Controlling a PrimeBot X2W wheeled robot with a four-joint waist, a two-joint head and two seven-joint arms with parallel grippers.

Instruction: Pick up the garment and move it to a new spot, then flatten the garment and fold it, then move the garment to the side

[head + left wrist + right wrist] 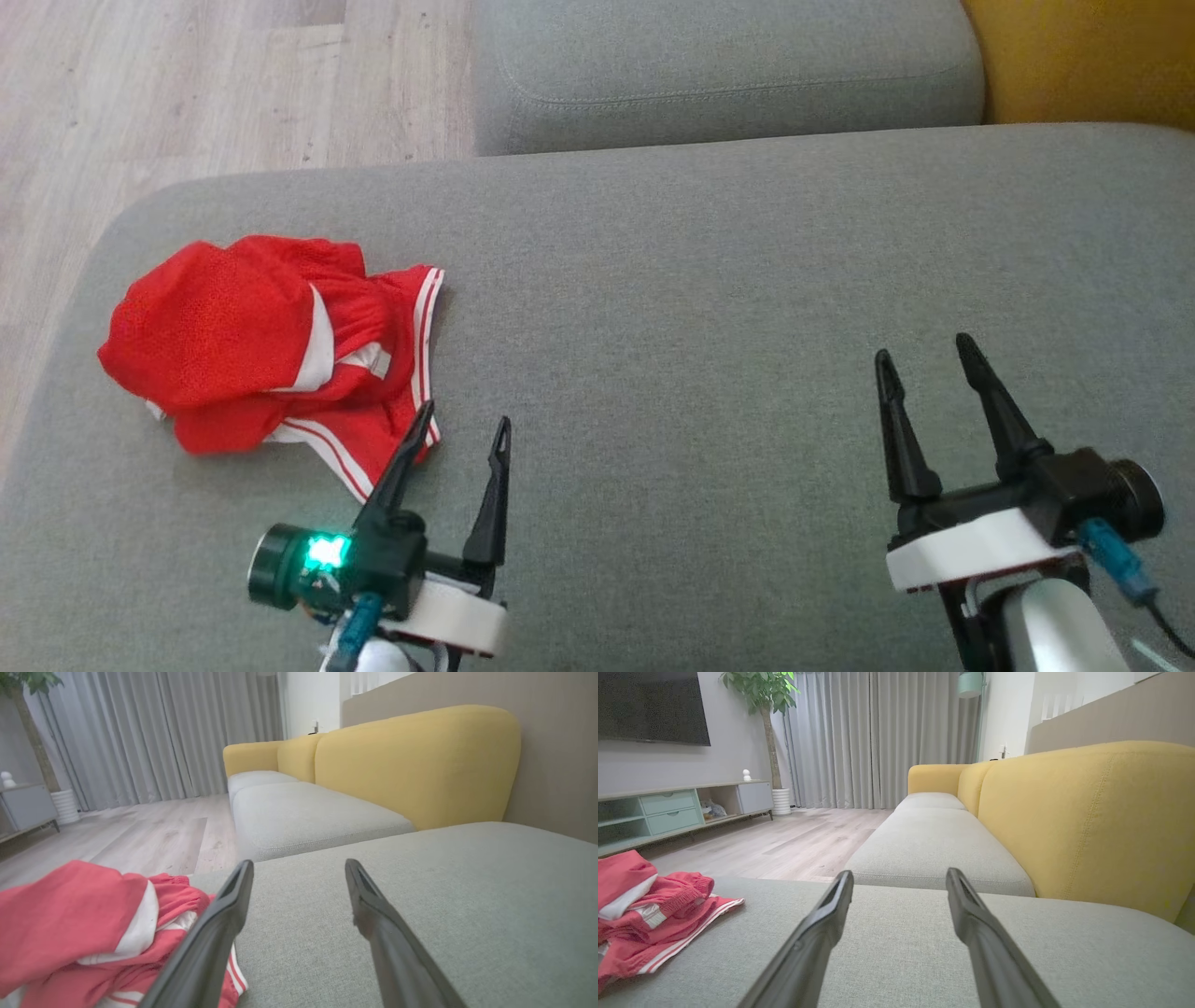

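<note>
Crumpled red mesh garment with white stripes [271, 350] sits bunched at left end of grey fabric sofa cushion [709, 299], left claw [467, 414] wide open just beside its hem, likely staged for pickup; right claw [922, 346] open, empty, well apart.

surface: grey sofa cushion [709, 280] — on it: crumpled red garment [271, 350]

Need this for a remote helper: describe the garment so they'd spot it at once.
Start at the grey cushion in front of the robot. Near its left end, just beyond the left hand, lies the garment. Unlike the plain grey around it, it is crumpled, bright red, white-striped.
</note>
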